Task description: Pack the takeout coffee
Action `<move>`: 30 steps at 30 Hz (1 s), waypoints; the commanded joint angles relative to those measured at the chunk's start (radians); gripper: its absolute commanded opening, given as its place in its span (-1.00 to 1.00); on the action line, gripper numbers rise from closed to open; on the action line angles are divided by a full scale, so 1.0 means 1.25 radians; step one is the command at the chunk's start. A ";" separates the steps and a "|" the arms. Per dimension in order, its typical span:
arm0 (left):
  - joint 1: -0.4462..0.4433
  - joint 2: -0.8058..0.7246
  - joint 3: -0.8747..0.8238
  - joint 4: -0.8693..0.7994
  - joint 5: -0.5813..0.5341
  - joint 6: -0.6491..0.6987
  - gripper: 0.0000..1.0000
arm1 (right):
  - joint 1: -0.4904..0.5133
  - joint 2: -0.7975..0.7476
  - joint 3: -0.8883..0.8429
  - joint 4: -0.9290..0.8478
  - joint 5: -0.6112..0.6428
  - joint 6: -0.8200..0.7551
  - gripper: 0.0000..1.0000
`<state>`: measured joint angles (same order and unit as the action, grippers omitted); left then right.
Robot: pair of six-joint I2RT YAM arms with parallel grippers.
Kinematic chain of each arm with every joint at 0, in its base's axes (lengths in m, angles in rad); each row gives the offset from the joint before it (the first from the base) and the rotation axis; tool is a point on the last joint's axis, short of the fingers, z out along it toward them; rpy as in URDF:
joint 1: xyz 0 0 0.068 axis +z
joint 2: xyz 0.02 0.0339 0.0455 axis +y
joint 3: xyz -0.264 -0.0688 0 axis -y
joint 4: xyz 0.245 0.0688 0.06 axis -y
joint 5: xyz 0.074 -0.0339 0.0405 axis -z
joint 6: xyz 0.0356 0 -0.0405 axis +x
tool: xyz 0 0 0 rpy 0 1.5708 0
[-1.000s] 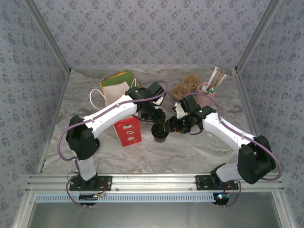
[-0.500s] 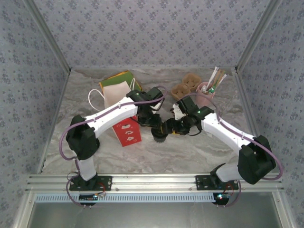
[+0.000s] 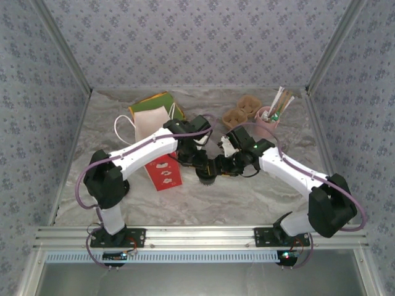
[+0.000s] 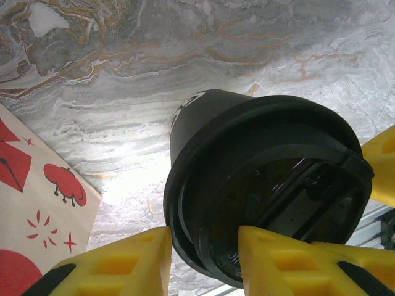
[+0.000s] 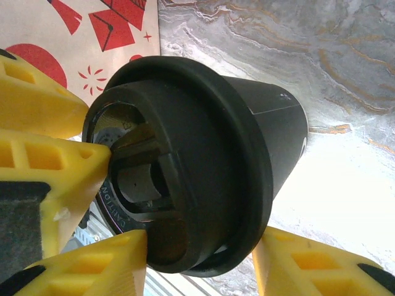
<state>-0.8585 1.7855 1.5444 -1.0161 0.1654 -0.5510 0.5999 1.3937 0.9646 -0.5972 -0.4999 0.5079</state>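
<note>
Looks like lid-pressing, mid-worktop | left jaws press on takeout coffee point(image 3: 207, 175) lid, right jaws press on it too | next: I keep working at the lid with both

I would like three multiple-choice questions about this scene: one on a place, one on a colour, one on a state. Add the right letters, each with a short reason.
1. Where is the takeout coffee?
A. in the back left corner
B. mid-table, right of the red-and-white paper bag
C. at the near right edge

2. What colour are the gripper fingers?
A. blue
B. white
C. yellow

3. How is the cup's top?
A. closed by a black lid
B. open, no lid
C. covered with foil

Answers:
1 B, the top view shows it just right of the bag.
2 C, both wrist views show yellow fingers.
3 A, both wrist views show the lid on.
</note>
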 commanded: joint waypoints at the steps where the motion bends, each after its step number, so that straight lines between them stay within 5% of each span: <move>1: -0.008 0.006 -0.043 -0.011 -0.008 -0.008 -0.32 | 0.003 0.015 -0.043 -0.023 0.024 -0.007 -0.09; 12: -0.012 0.015 -0.069 0.007 -0.007 -0.007 -0.32 | -0.018 0.018 -0.081 -0.032 0.043 -0.019 -0.14; 30: -0.010 0.023 0.140 -0.076 -0.030 0.009 -0.14 | -0.026 -0.015 0.074 -0.069 0.019 -0.019 0.11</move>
<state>-0.8642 1.8046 1.6756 -1.0866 0.1162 -0.5556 0.5705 1.3830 1.0237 -0.6548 -0.4816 0.4961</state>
